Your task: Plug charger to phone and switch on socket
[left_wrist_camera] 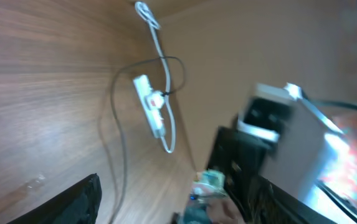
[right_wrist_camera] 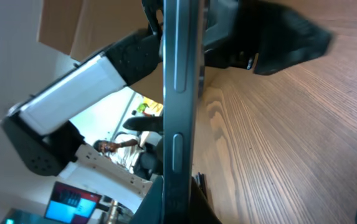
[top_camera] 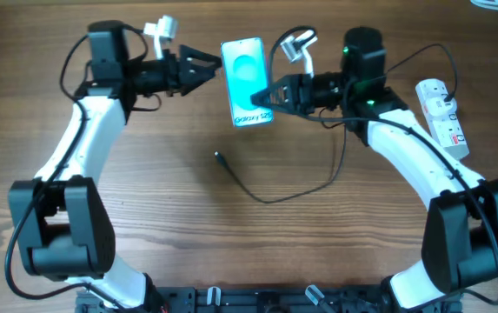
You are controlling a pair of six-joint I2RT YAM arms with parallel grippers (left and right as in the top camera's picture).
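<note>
Pinching the phone [top_camera: 247,83] by its right edge at upper centre, the right gripper [top_camera: 270,94] steadies it beside the spread left gripper [top_camera: 207,69], likely exposing its port; the charger [top_camera: 219,157] lies below, unplugged.

The left arm [top_camera: 79,139] and right arm [top_camera: 405,149] had white tubular links between bulky black joint housings, with thin black cables looping alongside. The left gripper [top_camera: 203,69] and right gripper [top_camera: 264,94] were black, with a white bracket [top_camera: 160,28] behind each. A green light [top_camera: 346,50] glowed on the right arm.
</note>
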